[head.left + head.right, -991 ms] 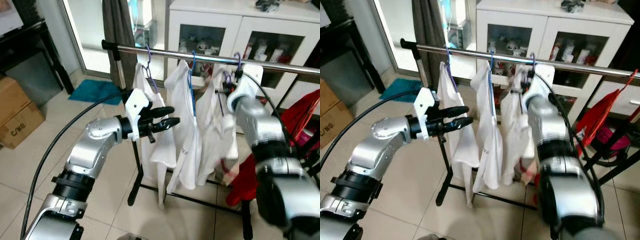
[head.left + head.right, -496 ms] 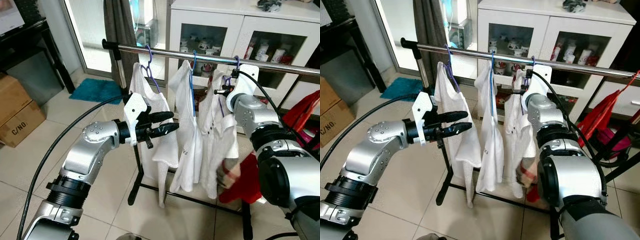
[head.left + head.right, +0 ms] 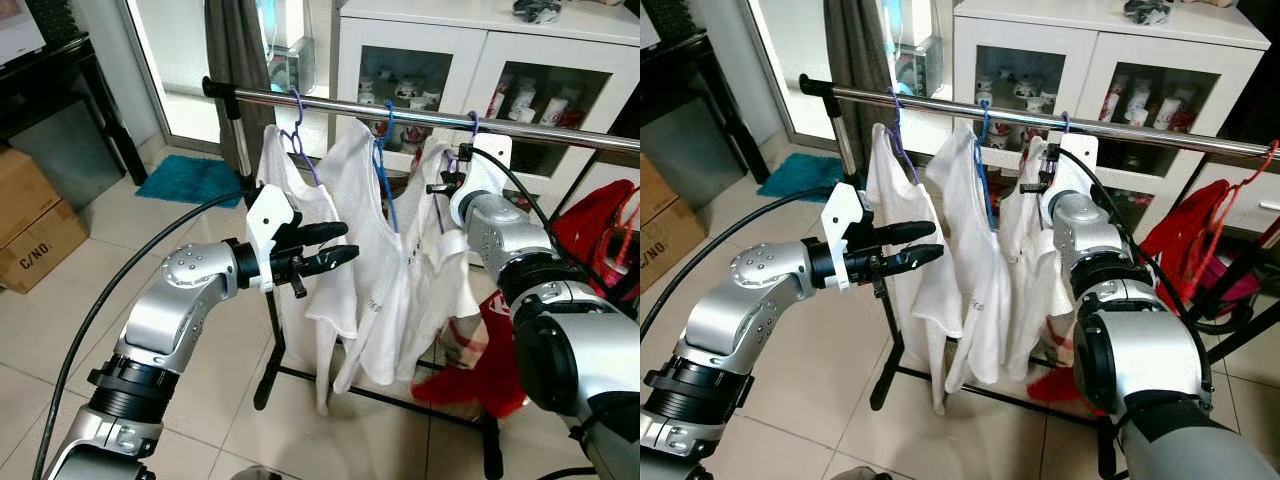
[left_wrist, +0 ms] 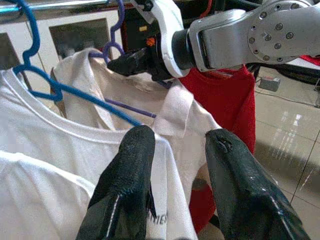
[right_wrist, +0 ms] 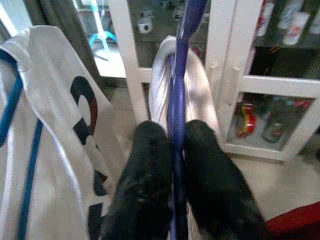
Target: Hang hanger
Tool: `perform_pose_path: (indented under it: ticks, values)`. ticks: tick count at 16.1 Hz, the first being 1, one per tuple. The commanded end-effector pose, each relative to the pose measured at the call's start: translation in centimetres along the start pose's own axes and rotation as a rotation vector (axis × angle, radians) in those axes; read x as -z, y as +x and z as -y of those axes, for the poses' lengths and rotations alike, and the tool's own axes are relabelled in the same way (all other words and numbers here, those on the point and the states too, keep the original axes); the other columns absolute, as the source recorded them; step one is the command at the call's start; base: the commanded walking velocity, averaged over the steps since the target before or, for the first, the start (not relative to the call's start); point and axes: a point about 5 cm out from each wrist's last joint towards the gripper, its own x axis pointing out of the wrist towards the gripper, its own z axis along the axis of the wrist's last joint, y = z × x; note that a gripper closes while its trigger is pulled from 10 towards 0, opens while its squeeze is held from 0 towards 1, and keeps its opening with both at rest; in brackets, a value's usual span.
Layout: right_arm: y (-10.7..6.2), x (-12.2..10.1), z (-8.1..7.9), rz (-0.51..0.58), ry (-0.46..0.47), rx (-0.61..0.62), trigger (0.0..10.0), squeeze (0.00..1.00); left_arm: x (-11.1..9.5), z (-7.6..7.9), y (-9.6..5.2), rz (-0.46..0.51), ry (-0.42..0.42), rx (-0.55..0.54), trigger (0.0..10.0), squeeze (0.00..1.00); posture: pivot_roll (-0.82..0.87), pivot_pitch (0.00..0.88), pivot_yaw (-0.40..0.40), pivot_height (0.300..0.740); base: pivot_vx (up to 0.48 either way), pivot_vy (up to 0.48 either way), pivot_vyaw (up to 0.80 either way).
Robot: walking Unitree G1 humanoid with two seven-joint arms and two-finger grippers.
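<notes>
A steel clothes rail (image 3: pixel 330 103) carries three hangers with white shirts. My right gripper (image 3: pixel 438 186) is up at the rail's right part, shut on the stem of a purple hanger (image 5: pixel 179 75) whose hook (image 3: pixel 472 124) sits over the rail. A white shirt (image 3: pixel 450 285) hangs from it. My left gripper (image 3: pixel 345 243) is open, held level in front of the shirts, near the middle shirt (image 3: pixel 375 290) on a blue hanger (image 3: pixel 384 180). In the left wrist view the open fingers (image 4: pixel 131 170) frame that shirt's side edge. Another purple hanger (image 3: pixel 298 135) holds the leftmost shirt.
A white glass-door cabinet (image 3: pixel 430 50) stands behind the rail. A red garment (image 3: pixel 590 235) hangs at the right. A cardboard box (image 3: pixel 35 230) and a teal mat (image 3: pixel 195 180) lie on the tiled floor at left. The rack's black foot (image 3: pixel 265 385) is below.
The middle shirt has turned on its hook, its near end swinging to the right. The red garment at the right has shifted. Both grippers stay almost where they were.
</notes>
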Motion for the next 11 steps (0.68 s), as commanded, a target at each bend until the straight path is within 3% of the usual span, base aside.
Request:
perform_pose_path:
  ticks: [1, 5, 7, 10, 11]
  values:
    - [-0.2, 0.4, 0.5, 0.017, 0.022, -0.017, 10.0, 1.00, -0.3, -0.1, -0.4, 0.002, 0.010, -0.015, 10.0, 0.00, 0.01, 0.014, 0.036, 0.740, 0.000, 0.000, 0.00]
    - [-2.0, 0.2, 0.6, 0.093, 0.050, -0.115, 10.0, 1.00, 0.6, -0.9, -1.6, -0.022, -0.086, -0.154, 10.0, 0.00, -0.04, 0.000, 0.078, 0.740, 0.000, 0.000, 0.00]
    - [-4.3, 0.4, 0.7, 0.155, 0.070, -0.161, 10.0, 1.00, 0.8, -1.3, -2.3, 0.009, -0.081, -0.273, 10.0, 0.00, -0.04, 0.000, 0.085, 0.740, 0.000, 0.000, 0.00]
    - [-8.9, 0.5, -0.1, 0.316, 0.133, -0.209, 10.0, 1.00, 0.9, -1.6, -3.8, 0.048, -0.047, -0.561, 10.0, 0.00, -0.02, 0.000, 0.082, 0.740, 0.000, 0.000, 0.00]
    - [-9.4, 0.3, 0.2, 0.392, 0.139, -0.143, 10.0, 1.00, 1.0, -1.6, -4.1, 0.053, -0.036, -0.615, 10.0, 0.00, -0.01, 0.000, 0.076, 0.740, 0.000, 0.000, 0.00]
